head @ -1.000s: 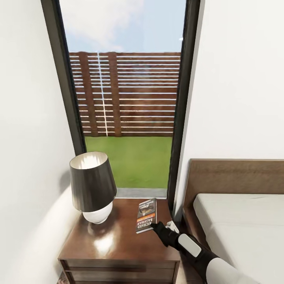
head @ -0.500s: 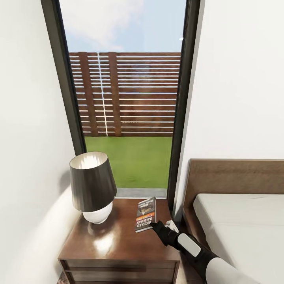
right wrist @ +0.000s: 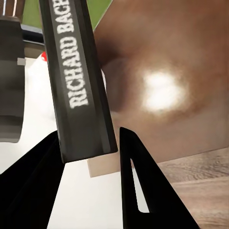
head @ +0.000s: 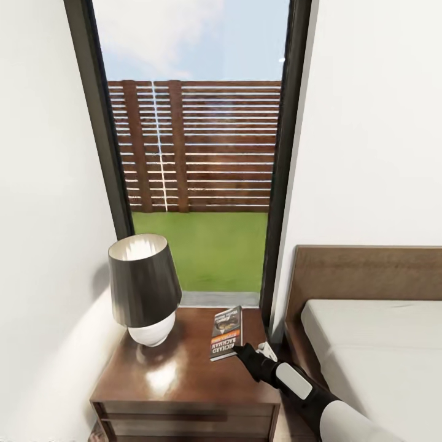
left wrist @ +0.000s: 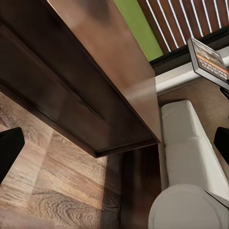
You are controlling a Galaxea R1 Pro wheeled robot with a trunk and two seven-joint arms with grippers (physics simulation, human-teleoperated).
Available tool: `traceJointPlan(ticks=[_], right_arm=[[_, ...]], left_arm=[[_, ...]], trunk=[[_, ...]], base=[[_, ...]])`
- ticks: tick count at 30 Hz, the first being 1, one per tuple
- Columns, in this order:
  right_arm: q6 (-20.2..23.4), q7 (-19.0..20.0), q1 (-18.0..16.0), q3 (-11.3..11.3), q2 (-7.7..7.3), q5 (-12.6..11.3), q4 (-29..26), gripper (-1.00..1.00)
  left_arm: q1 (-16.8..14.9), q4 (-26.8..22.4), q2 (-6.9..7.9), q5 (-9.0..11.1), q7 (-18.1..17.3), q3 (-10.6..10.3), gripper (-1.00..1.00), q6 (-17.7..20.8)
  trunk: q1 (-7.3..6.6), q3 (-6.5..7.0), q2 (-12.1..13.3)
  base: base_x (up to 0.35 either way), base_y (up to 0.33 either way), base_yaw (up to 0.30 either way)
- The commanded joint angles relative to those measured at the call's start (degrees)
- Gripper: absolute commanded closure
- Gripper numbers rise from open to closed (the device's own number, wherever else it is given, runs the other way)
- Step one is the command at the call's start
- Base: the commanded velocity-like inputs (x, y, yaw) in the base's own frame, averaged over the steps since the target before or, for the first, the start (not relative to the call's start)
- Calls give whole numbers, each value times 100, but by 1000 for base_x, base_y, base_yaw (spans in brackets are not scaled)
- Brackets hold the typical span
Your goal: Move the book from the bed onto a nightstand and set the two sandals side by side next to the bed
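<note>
The nightstand (head: 184,374) stands against the wall, in front of the window (head: 196,153), with the bed (head: 374,356) to its right and a narrow gap between them. On the nightstand's top the lamp (head: 144,288) sits toward the left, and the book (head: 226,333) is in the air above the right part of the top, its near end between the fingers of the right gripper (head: 240,351), whose arm reaches in from the lower right across the gap. Behind the window lie a lawn (head: 209,248) and, farther back, a fence (head: 196,147).
</note>
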Motion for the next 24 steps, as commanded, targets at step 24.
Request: traceJointPlan(ticks=[24], right_arm=[[4,19,-8,25,0,-33,-17,100]], left_arm=[[4,-8,1,-19,-7,18,-100,-38]], trunk=[[528,-436,-966]], base=[[0,0,0]])
